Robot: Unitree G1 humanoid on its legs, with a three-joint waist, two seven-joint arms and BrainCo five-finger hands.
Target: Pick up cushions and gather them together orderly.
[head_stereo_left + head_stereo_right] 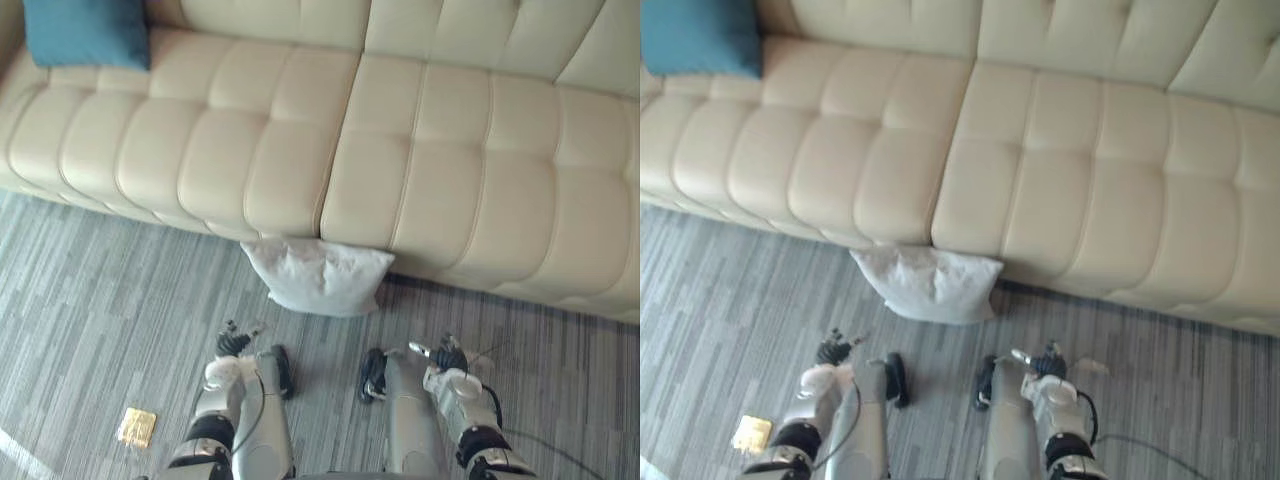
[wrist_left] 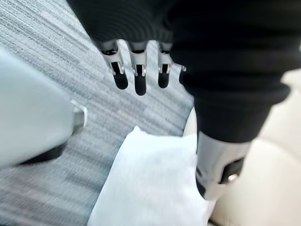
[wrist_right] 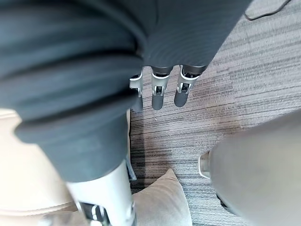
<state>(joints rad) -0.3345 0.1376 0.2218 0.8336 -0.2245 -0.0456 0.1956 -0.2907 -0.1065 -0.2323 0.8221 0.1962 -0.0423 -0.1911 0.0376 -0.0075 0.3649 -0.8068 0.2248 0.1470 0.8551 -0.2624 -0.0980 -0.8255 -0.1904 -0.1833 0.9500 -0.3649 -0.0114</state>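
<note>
Left hand [image 2: 140,75] and right hand [image 3: 158,92] hang low, fingers straight, empty. White cushion [image 1: 318,277] on carpet [image 1: 100,290], touching sofa [image 1: 450,150] front. Teal cushion [image 1: 88,32] on sofa's left end.

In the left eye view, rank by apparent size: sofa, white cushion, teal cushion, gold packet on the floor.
Largest: sofa; then white cushion and teal cushion, about alike, the teal one cropped; gold packet smallest.
</note>
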